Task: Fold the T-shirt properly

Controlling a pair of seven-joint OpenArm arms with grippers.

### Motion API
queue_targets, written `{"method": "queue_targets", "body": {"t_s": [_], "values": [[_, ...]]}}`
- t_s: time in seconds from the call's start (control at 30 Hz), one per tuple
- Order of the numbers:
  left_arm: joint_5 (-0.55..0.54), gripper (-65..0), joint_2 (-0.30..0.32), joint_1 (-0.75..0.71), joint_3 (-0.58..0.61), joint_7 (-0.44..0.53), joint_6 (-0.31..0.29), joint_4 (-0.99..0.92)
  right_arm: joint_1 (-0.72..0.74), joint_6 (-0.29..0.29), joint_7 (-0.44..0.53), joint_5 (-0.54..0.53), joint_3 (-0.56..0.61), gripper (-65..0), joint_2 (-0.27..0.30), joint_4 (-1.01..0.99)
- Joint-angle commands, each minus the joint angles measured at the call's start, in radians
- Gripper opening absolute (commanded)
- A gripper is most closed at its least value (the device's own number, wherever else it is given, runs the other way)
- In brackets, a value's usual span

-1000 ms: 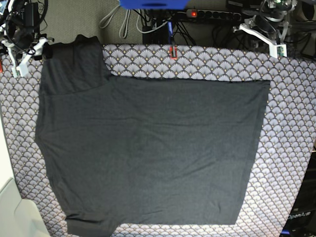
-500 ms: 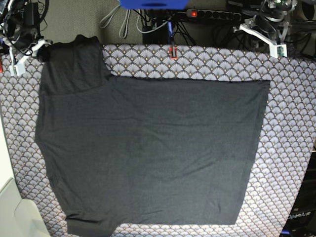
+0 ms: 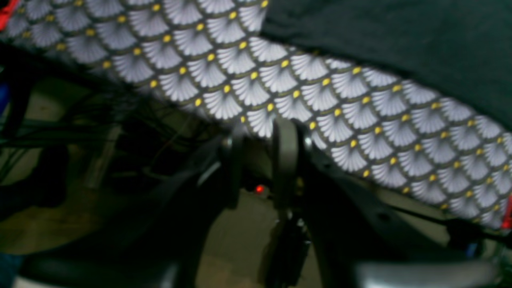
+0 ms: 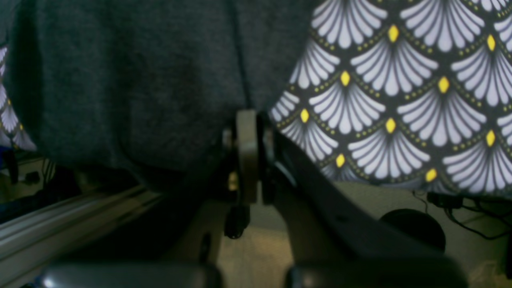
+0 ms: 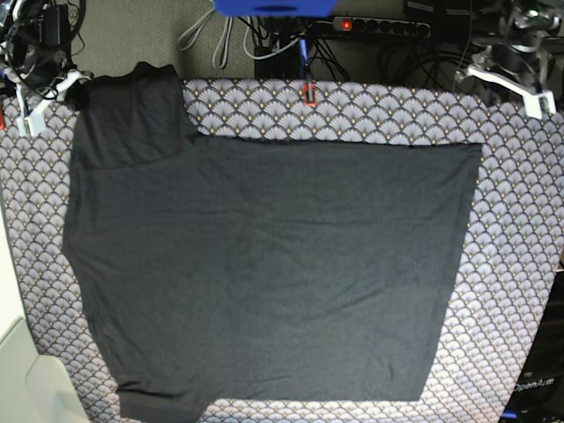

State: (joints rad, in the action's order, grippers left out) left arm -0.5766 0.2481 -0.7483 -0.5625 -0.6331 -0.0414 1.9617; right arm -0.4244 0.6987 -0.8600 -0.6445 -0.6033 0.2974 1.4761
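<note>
The dark grey T-shirt lies spread flat, plain side up, on the fan-patterned tablecloth; no print shows. One sleeve points to the far left corner. My right gripper sits at that sleeve's outer corner. In the right wrist view the right gripper has its jaws together in front of the shirt; I cannot tell whether fabric is pinched. My left gripper hovers off the far right corner, apart from the shirt. In the left wrist view the left gripper shows a narrow gap and is empty.
A red clip holds the cloth at the far edge. Behind the table are a power strip, cables and a blue object. A white bin stands front left and a black box front right.
My left gripper has moved to the right and slightly nearer, away from the shirt's far right corner. My right gripper has barely moved by the sleeve. The shirt has not moved.
</note>
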Motion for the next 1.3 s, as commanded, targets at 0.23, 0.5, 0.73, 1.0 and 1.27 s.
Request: {"method": "queue_targets", "body": {"t_s": [0.23,0.5,0.73,1.0,1.27], "values": [[-0.082,-51.6,-0.037,0.151,-0.215,-0.173,-0.096,-0.009,-0.011,-0.001,-0.048,0.042,0.001,-65.0,0.010,-0.001],[-0.067,-51.5,-0.054,0.240,-0.270,-0.281,-0.240,-0.014,-0.009,-0.001,-0.048,0.042,0.001,-65.0,0.010,-0.001],[0.010,-51.5,-0.056,0.322,-0.259,-0.279,-0.251,-0.166,-0.011,-0.001,-0.048,0.042,0.001,-65.0,0.010,-0.001],[0.017,-51.6,-0.062,0.404,-0.264,-0.279,-0.369,-0.261,-0.011,-0.001,-0.048,0.042,0.001,-65.0,0.010,-0.001],[0.013,-51.5,-0.062,0.422,-0.259,-0.279,-0.377,-0.279,-0.012,-0.001,-0.048,0.042,0.001,-65.0,0.010,-0.001]]}}
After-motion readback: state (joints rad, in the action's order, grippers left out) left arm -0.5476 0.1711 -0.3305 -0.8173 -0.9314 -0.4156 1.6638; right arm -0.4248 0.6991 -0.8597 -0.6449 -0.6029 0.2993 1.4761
